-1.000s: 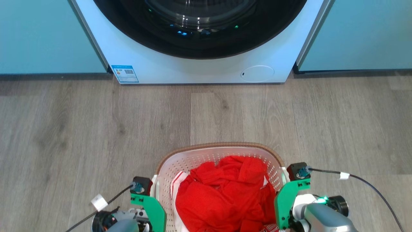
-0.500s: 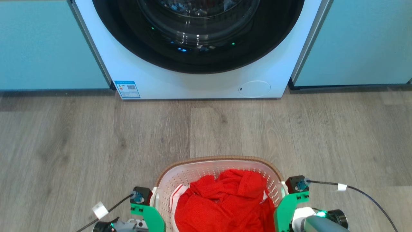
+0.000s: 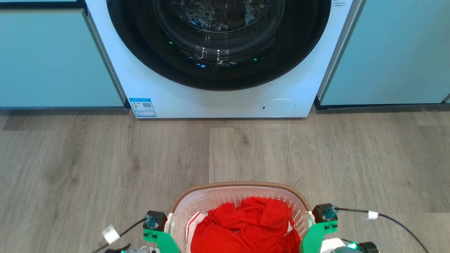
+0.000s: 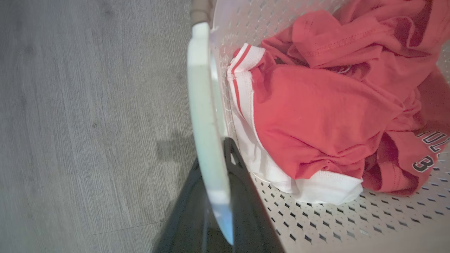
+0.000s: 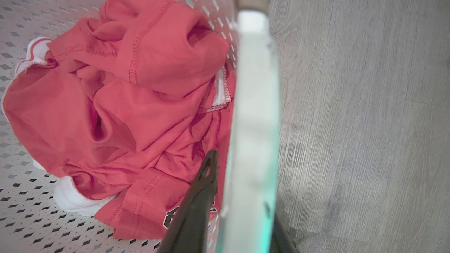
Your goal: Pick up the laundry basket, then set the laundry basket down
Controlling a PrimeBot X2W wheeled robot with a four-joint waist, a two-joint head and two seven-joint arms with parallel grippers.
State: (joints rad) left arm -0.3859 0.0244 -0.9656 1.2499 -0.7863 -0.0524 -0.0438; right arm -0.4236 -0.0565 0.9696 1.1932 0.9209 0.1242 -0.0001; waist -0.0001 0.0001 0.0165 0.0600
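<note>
Head view has shifted against both earlier frames: the washing machine (image 3: 218,102) sits lower and more of its door shows. That is camera motion, not the objects.

Laundry basket (image 3: 242,183) at 6 o'clock keeps its place between the grippers.

Left gripper (image 4: 214,158) is clamped on the left handle (image 4: 204,105). Right gripper (image 5: 242,196) is likewise clamped on the right handle (image 5: 255,105).

Judgement: the grip is holding and the height is steady. Set-down is still pending.

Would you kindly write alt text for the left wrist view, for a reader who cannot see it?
The left gripper clamps its two dark fingers on the white side handle of a white perforated plastic laundry basket. A crumpled red garment with white trim lies inside, and grey wood-look floor shows at the left.
</note>
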